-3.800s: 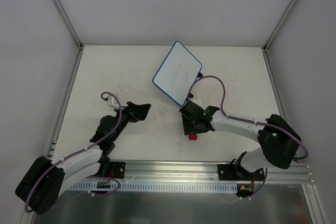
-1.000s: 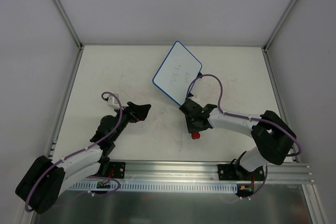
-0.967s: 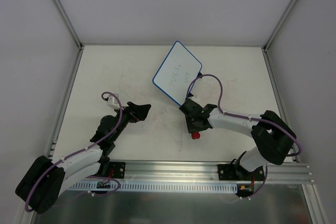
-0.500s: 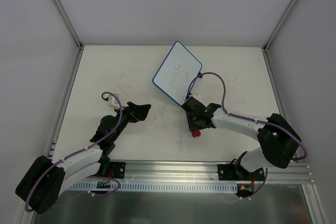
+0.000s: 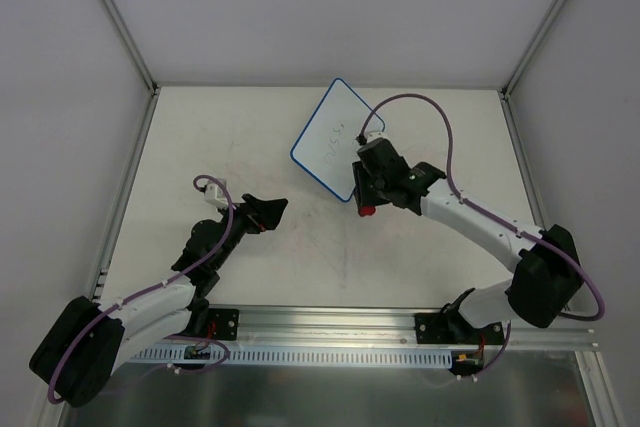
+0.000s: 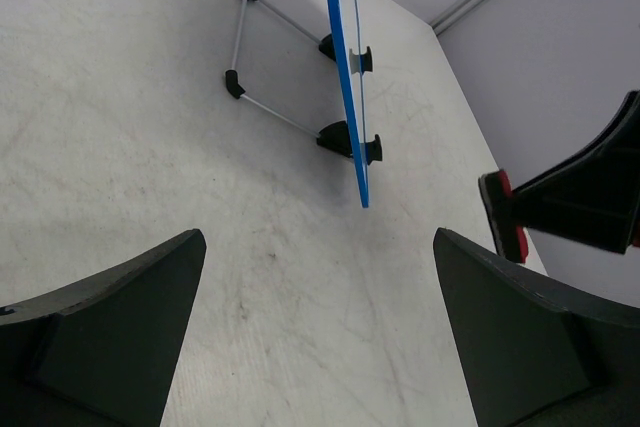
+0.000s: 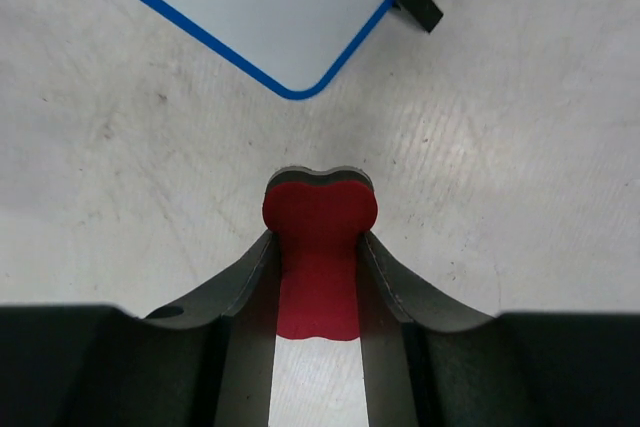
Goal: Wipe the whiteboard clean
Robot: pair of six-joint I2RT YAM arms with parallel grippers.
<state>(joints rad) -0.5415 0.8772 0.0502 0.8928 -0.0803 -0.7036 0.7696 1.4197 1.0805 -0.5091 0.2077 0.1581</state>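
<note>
The whiteboard (image 5: 325, 137), white with a blue rim, stands tilted on its wire stand at the back middle, faint writing on it. It shows edge-on in the left wrist view (image 6: 347, 97) and its lower corner shows in the right wrist view (image 7: 260, 7). My right gripper (image 5: 369, 197) is shut on the red bone-shaped eraser (image 7: 318, 257), held over the table just in front of the board's lower right corner; the arm covers that part of the board. The eraser also shows from above (image 5: 367, 210). My left gripper (image 5: 268, 209) is open and empty, left of the board.
The board's wire stand with black feet (image 6: 285, 77) rests on the table behind it. A black tab (image 7: 417, 4) sticks out near the board's corner. Grey walls and metal posts ring the table; a slotted rail (image 5: 330, 332) runs along the near edge.
My right gripper has lifted the eraser and carried it away from me and up, from the table in front of the board to its lower right corner. The left arm has not moved.
</note>
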